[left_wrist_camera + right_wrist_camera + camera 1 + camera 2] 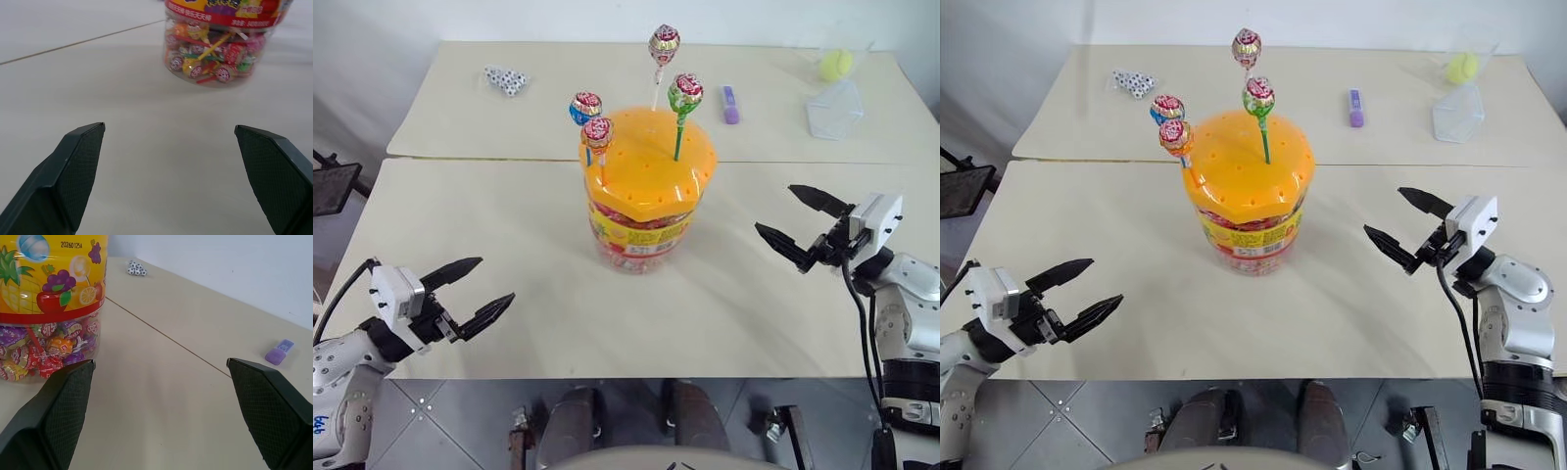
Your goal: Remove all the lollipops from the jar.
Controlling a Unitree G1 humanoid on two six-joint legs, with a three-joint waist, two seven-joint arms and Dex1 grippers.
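Both grippers, left (475,289) and right (800,222), are held spread and empty near the table's front edge (607,376), well apart from the jar (644,196) standing between them. Four lollipops (684,94) are stuck upright in its orange lid (651,166). Each stick would best be pinched and drawn straight up. Open tabletop is left on both sides.
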